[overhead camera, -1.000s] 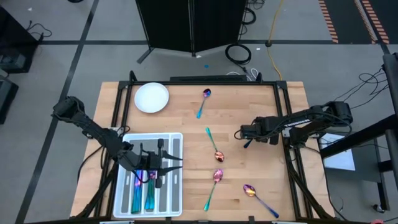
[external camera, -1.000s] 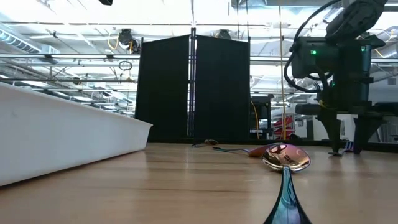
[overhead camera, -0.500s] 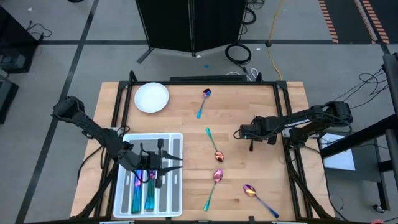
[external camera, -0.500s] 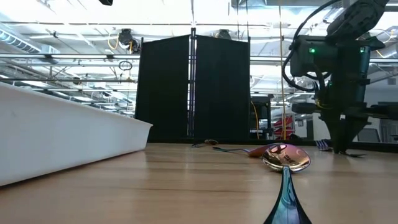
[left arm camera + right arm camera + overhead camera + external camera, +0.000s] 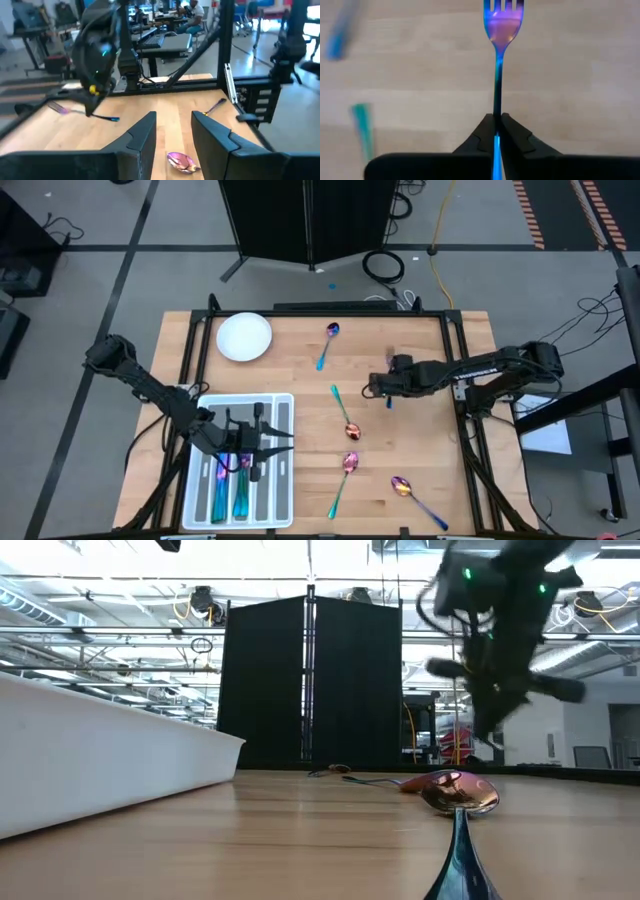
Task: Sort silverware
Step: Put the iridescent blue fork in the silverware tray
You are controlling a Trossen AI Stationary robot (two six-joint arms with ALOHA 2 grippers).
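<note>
My right gripper (image 5: 386, 390) hangs over the table's right half, shut on a rainbow fork (image 5: 497, 75) whose purple tines (image 5: 503, 9) stick out ahead of it. The left wrist view shows this fork (image 5: 107, 118) in the air below the right arm. My left gripper (image 5: 264, 442) stands open over the white compartment tray (image 5: 284, 480), nothing between its fingers (image 5: 145, 135). Several pieces of silverware (image 5: 231, 488) lie in the tray. Several rainbow spoons (image 5: 346, 420) lie flat on the wood. My right gripper pinches the fork's slim handle (image 5: 497, 116) between its two fingers (image 5: 481, 131), partway along it, the blue handle end (image 5: 114, 119) passing out behind. The fingers come from above, slanting down. The fork is lifted clear of the table and lies nearly level.
A white round plate (image 5: 244, 337) sits at the far left corner. Spoons lie at the far middle (image 5: 328, 343), near middle (image 5: 344, 478) and near right (image 5: 415, 496); one (image 5: 460, 795) is close to the low camera. Bare wood lies between them.
My right gripper has shut on the fork where it lay on the table, then risen and gone toward the table's left, turning as it went. The fork has come up off the wood and is now clear of it.
</note>
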